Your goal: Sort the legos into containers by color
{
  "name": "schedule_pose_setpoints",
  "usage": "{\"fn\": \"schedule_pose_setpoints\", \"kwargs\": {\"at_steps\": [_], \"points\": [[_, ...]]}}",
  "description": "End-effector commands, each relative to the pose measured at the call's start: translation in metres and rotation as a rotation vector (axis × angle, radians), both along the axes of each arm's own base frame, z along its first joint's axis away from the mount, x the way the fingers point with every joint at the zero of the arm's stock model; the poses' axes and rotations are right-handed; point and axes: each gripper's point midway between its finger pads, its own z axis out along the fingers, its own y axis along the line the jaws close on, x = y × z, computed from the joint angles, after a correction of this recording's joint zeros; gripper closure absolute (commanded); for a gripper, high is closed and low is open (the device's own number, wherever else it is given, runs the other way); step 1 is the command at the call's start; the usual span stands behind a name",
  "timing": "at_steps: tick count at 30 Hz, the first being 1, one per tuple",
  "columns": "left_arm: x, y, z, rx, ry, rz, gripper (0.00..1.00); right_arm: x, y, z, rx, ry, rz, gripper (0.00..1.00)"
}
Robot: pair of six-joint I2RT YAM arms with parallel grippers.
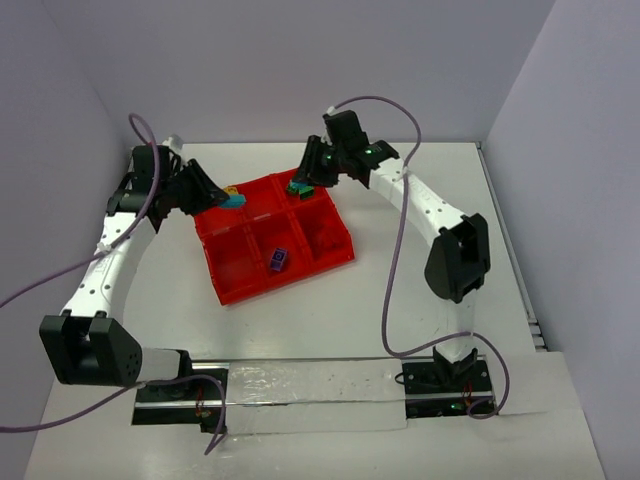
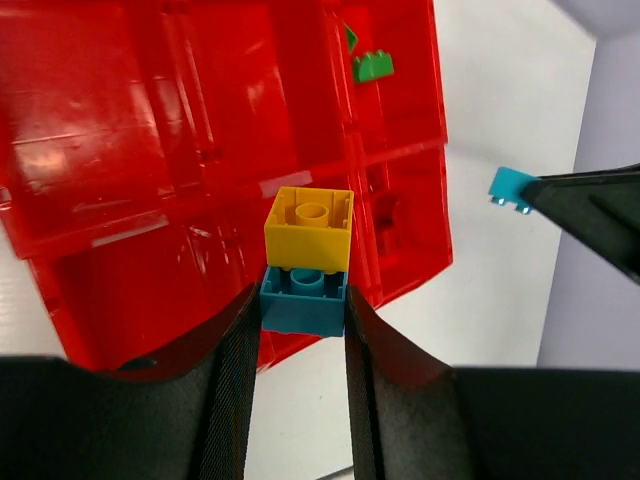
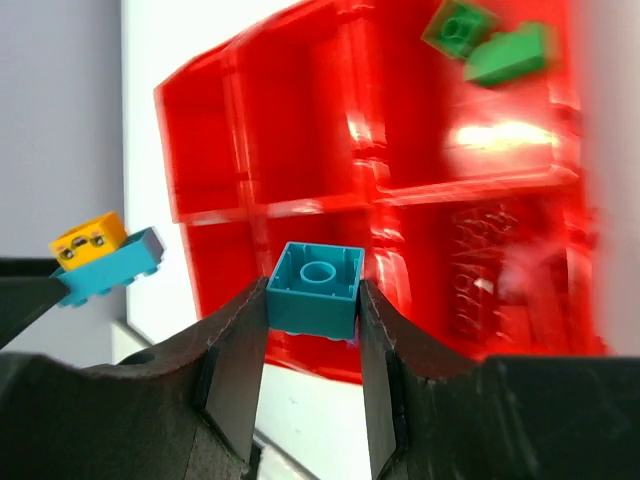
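Gripping a light blue brick in the left tool, jaws shut on its two flat sides, with a yellow brick plugged into its underside. Held in the air just over the corner of the red tray at about 10 o'clock, above the white tabletop. Clamped the same way in the right tool: a second light blue brick, hanging at roughly 12 to 1 o'clock over the tray's far edge. Lying in the tray: two green bricks together in the far compartment at 1 o'clock, and a purple brick alone in the middle near compartment, toward 6 o'clock. Possibly something red in another compartment; too hard to tell against the red plastic.

Judging by looks: hard, light, glossy plastic, stiff enough to squeeze firmly without harm, yet slick and tiny, so likely to pivot or pop out if pinched at a corner. Best taken across opposite flat walls, low and square, as now. Probably snug, the stud joint between yellow and blue. With both tools full, likely wise to drop the second light blue brick first, then steady the blue base and pull or twist the yellow one off by its sides. Worth releasing low, to avoid a bounce over the low dividers.
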Motion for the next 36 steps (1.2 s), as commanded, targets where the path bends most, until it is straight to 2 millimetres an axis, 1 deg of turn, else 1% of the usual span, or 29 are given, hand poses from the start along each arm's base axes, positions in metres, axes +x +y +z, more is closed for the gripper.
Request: {"fn": "schedule_pose_setpoints", "kwargs": {"at_steps": [1,2,4,5,6,8,9,10,11,12,14,15,16,17,19,21,22,23,26,28,29,31,32,33,34,35,36], "points": [[0.004,0.033,0.037,-0.016,-0.096,0.169,1.00,0.006,0.051,0.012,0.021,-0.052,0.111,1.00],[0.005,0.035,0.038,-0.017,-0.099,0.176,1.00,0.009,0.059,-0.002,0.008,-0.032,0.119,1.00],[0.006,0.036,0.037,-0.020,-0.097,0.178,1.00,0.013,0.071,-0.010,0.010,-0.026,0.133,1.00],[0.006,0.037,0.037,-0.021,-0.097,0.177,1.00,0.015,0.078,-0.009,0.021,-0.034,0.140,0.99],[0.007,0.037,0.037,-0.021,-0.096,0.176,1.00,0.018,0.085,-0.013,0.030,-0.037,0.143,0.99],[0.007,0.037,0.035,-0.022,-0.094,0.171,1.00,0.026,0.095,-0.015,0.048,-0.049,0.142,0.98],[0.006,0.036,0.035,-0.022,-0.093,0.169,1.00,0.029,0.099,-0.023,0.049,-0.039,0.140,0.97],[0.006,0.036,0.034,-0.022,-0.091,0.167,1.00,0.032,0.104,-0.031,0.054,-0.028,0.138,0.96],[0.005,0.036,0.033,-0.021,-0.088,0.163,1.00,0.035,0.108,-0.033,0.063,-0.030,0.136,0.94],[0.005,0.037,0.033,-0.019,-0.089,0.162,1.00,0.037,0.110,-0.030,0.070,-0.041,0.136,0.93],[0.003,0.037,0.032,-0.016,-0.089,0.158,1.00,0.041,0.118,-0.038,0.075,-0.043,0.132,0.87],[0.003,0.037,0.032,-0.016,-0.088,0.158,1.00,0.042,0.120,-0.038,0.078,-0.045,0.131,0.86],[0.002,0.037,0.032,-0.016,-0.090,0.153,1.00,0.044,0.122,-0.044,0.077,-0.039,0.128,0.74],[0.001,0.036,0.031,-0.016,-0.089,0.150,1.00,0.045,0.123,-0.044,0.079,-0.040,0.126,0.65],[0.000,0.036,0.031,-0.014,-0.087,0.145,1.00,0.048,0.125,-0.043,0.085,-0.045,0.123,0.52],[-0.003,0.035,0.029,-0.010,-0.087,0.132,1.00,0.048,0.125,-0.033,0.094,-0.066,0.124,0.35],[-0.004,0.033,0.027,-0.012,-0.085,0.115,1.00,0.048,0.124,-0.027,0.098,-0.077,0.128,0.32],[-0.005,0.030,0.026,-0.015,-0.084,0.094,1.00,0.048,0.123,-0.021,0.103,-0.087,0.131,0.32],[-0.006,0.024,0.019,-0.012,-0.072,0.025,1.00,0.040,0.120,0.012,0.141,-0.124,0.165,0.33],[-0.007,0.018,0.019,-0.025,-0.071,-0.024,1.00,0.034,0.113,0.026,0.146,-0.143,0.192,0.34],[-0.007,0.019,0.019,-0.021,-0.075,-0.030,1.00,0.032,0.112,0.035,0.153,-0.156,0.196,0.35],[-0.009,0.008,0.025,-0.057,-0.094,-0.106,1.00,0.018,0.103,0.050,0.154,-0.175,0.254,0.38],[-0.008,0.007,0.027,-0.057,-0.107,-0.118,1.00,0.010,0.102,0.065,0.175,-0.190,0.279,0.38],[-0.010,-0.001,0.030,-0.085,-0.119,-0.172,1.00,-0.003,0.097,0.079,0.190,-0.210,0.326,0.38],[-0.012,-0.007,0.033,-0.108,-0.132,-0.213,1.00,-0.016,0.094,0.088,0.209,-0.228,0.376,0.37],[-0.015,-0.013,0.036,-0.133,-0.149,-0.259,1.00,-0.026,0.092,0.089,0.223,-0.235,0.419,0.36],[-0.021,-0.023,0.036,-0.177,-0.156,-0.324,1.00,-0.035,0.091,0.090,0.241,-0.236,0.458,0.33]]}}
